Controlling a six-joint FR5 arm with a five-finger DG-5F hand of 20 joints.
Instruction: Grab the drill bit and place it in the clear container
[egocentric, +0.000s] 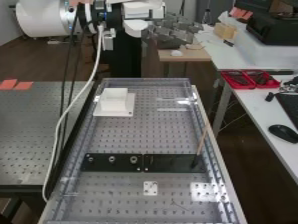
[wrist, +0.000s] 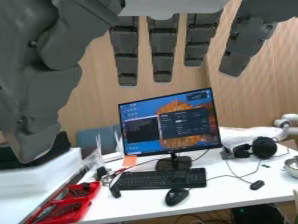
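In the high view the hand (egocentric: 174, 31) is up at the top, beyond the far end of the bench and well above it. Its fingers (wrist: 163, 50) hang straight and spread in the wrist view, the thumb lies apart from them, and nothing is held: the hand is open. A thin brown stick (egocentric: 202, 141) leans at the right end of a black plate (egocentric: 176, 163); whether it is the drill bit I cannot tell. Small round fittings (egocentric: 112, 159) sit in the plate's left half. A see-through shape with glints (egocentric: 174, 104), possibly the clear container, lies toward the far right.
A white block (egocentric: 114, 101) stands at the bench's far left, and a small white plate (egocentric: 150, 188) lies near the front. Transparent walls edge the perforated bench. The side table bears red trays (egocentric: 249, 79), a mouse (egocentric: 283, 133) and, in the wrist view, a monitor (wrist: 170, 122).
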